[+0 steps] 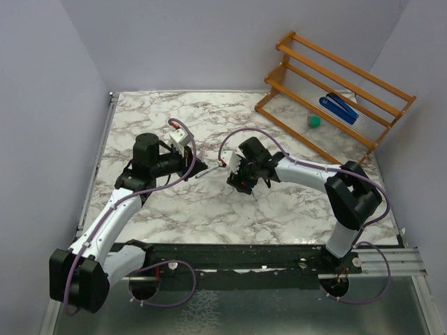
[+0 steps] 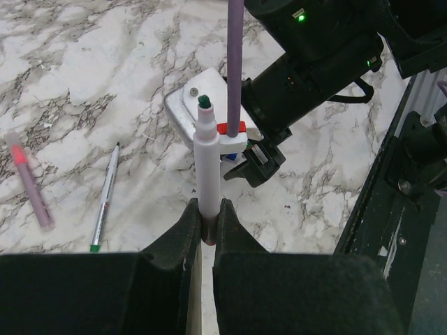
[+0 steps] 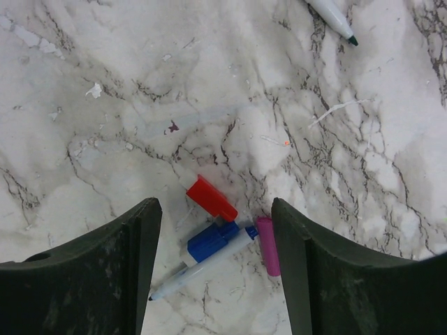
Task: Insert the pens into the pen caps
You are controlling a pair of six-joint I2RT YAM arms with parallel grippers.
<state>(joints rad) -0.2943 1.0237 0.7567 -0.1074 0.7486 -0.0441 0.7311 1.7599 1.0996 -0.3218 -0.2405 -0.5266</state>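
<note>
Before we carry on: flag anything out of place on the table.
Nothing spilled or broken. A red cap, blue cap and pink cap lie scattered at odd angles under the open right pincer; the left pincer holds a pen uncapped.

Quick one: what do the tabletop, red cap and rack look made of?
Tabletop: marble-look, grey veins, slightly scuffed; could be printed laminate rather than stone. Red cap: opaque plastic, smooth with a soft sheen. Rack: orange-brown slats, likely varnished wood.

No legible text, label, brand, number or sign in any view. Upright pen [image 2: 207,164]: barrel blank where visible. Red cap [image 3: 211,198], blue cap [image 3: 211,241]: no print resolvable.
</note>
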